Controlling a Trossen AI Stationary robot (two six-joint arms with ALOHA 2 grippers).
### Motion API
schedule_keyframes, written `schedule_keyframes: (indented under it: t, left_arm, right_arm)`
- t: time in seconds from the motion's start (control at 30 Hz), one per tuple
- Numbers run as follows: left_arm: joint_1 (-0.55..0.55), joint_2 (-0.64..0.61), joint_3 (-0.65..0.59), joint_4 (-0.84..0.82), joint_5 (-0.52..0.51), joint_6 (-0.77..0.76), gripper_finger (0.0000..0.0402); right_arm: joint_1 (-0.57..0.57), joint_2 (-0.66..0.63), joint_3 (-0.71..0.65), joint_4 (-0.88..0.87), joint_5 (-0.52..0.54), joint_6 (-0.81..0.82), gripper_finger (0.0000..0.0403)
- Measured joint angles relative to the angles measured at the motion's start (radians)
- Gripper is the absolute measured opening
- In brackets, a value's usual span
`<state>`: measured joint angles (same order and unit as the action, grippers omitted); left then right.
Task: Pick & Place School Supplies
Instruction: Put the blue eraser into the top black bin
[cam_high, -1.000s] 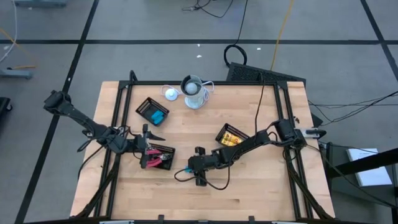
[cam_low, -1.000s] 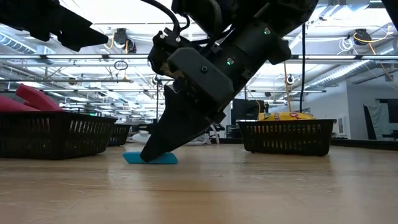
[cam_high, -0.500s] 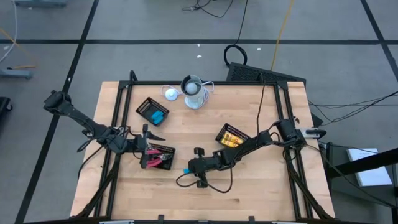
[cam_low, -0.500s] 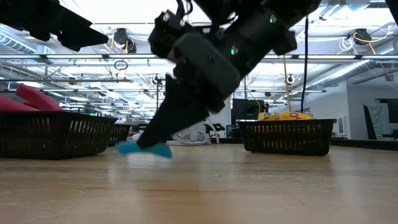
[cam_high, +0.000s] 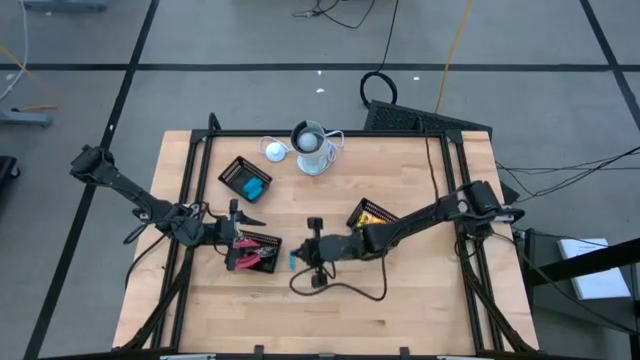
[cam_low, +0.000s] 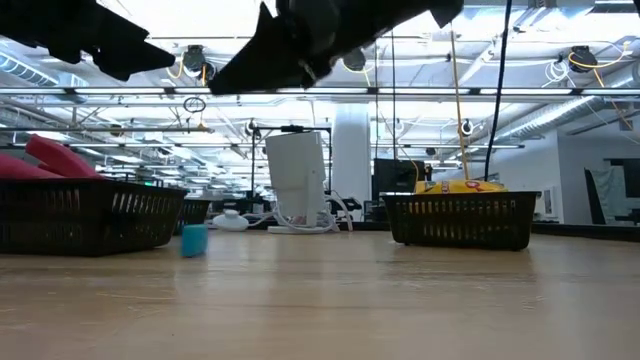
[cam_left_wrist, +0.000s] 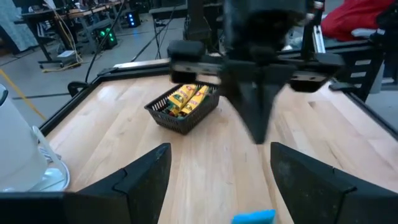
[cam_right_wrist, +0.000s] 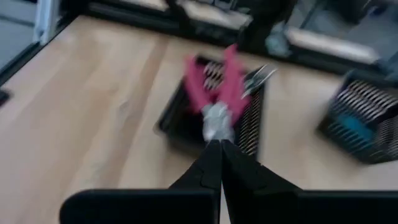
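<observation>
Wooden counter (cam_high: 420, 310) carries a light-blue block (cam_low: 193, 240) lying loose beside the pliers basket (cam_high: 255, 251). The right end effector (cam_high: 312, 250), closed and empty, is raised nearby; reopening and squarer alignment are advised. The left end effector (cam_left_wrist: 214, 180) waits open.

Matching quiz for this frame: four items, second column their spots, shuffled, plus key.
1. loose blue block
2. red-handled pliers
3. yellow pieces
4. white cup

A. in the rightmost basket
B. at the table's far edge
C. on bare wood, in no basket
D. in the basket by the left gripper

Pairs: 1-C, 2-D, 3-A, 4-B
</observation>
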<state>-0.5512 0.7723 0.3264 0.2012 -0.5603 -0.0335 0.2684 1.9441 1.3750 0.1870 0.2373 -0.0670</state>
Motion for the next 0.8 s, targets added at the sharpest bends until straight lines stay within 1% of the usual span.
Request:
schedule_keyframes:
  t: [0.1, 0.17, 0.23, 0.27, 0.37, 0.47, 0.53, 0.6, 0.67, 0.7, 0.8]
  left_arm:
    - [0.001, 0.0, 0.0, 0.017, 0.0, 0.004, 0.0271]
    - [0.001, 0.0, 0.0, 0.017, 0.0, 0.007, 0.0271]
    - [0.002, 0.0, 0.0, 0.017, -0.001, 0.006, 0.0271]
    - [0.002, 0.0, 0.0, 0.017, -0.007, 0.006, 0.0271]
    - [0.004, 0.0, 0.0, 0.013, -0.019, 0.005, 0.0271]
    - [0.01, 0.0, 0.0, 0.013, -0.02, 0.005, 0.0271]
    - [0.014, 0.0, 0.0, 0.013, -0.019, 0.003, 0.0271]
    - [0.014, 0.0, 0.0, 0.01, -0.018, -0.001, 0.0271]
    - [0.014, 0.0, 0.0, 0.012, -0.017, -0.001, 0.0271]
    - [0.014, 0.0, 0.0, 0.012, -0.017, -0.001, 0.0271]
    - [0.013, 0.0, 0.0, 0.01, -0.015, -0.001, 0.0271]
  right_arm:
    - [-0.027, -0.013, 0.002, 0.033, -0.006, -0.04, 0.0004]
    - [-0.047, -0.026, 0.002, -0.02, -0.065, -0.023, 0.0004]
    - [-0.065, -0.028, 0.002, -0.077, -0.141, 0.035, 0.0003]
    - [-0.071, -0.028, 0.002, -0.118, -0.162, 0.062, 0.0003]
    - [-0.073, -0.017, 0.002, -0.196, -0.173, 0.102, 0.0002]
    - [-0.066, 0.036, 0.003, -0.139, -0.266, 0.132, 0.0001]
    - [-0.06, 0.063, -0.001, -0.128, -0.301, 0.16, 0.0009]
    - [-0.064, 0.111, 0.004, -0.046, -0.341, 0.209, 0.0024]
    - [-0.073, 0.127, 0.004, -0.058, -0.373, 0.262, 0.0048]
    - [-0.077, 0.129, -0.003, -0.076, -0.375, 0.28, 0.0063]
    - [-0.081, 0.15, 0.003, -0.029, -0.357, 0.312, 0.012]
